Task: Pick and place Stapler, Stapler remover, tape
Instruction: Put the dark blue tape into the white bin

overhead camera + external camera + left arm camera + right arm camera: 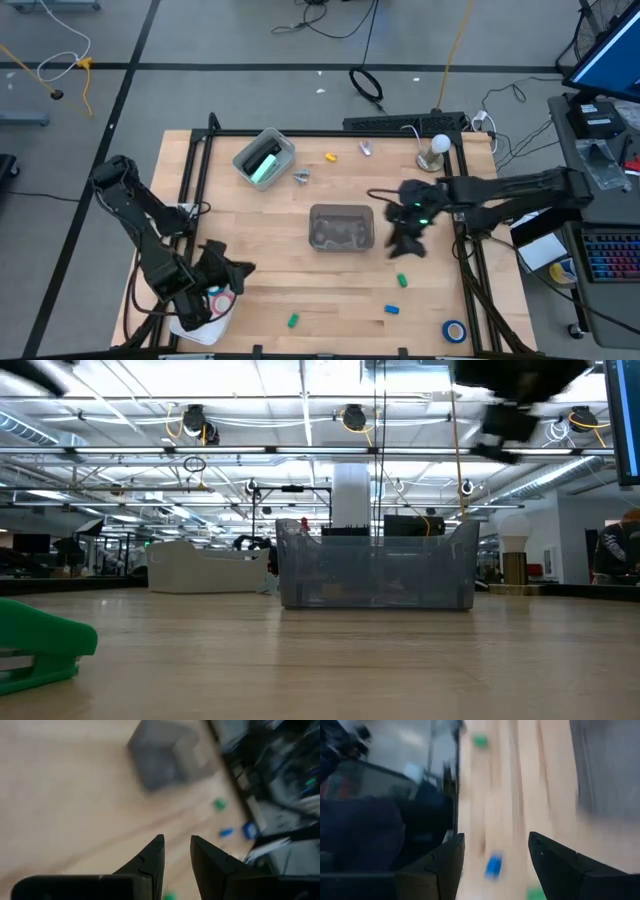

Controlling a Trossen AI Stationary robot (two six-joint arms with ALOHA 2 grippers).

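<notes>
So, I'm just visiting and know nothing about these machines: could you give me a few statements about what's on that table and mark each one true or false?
1. The mint-green stapler lies inside a tilted grey bin near the table's far side. True.
2. The clear bin at the table's middle holds the stapler. False: the stapler is in the other bin.
3. The right gripper has its jaws spread wide with nothing between them. True.
4. A blue tape ring lies near the table's front right corner. True.
5. The left gripper is over the table's far right corner. False: it is at the front left.
</notes>
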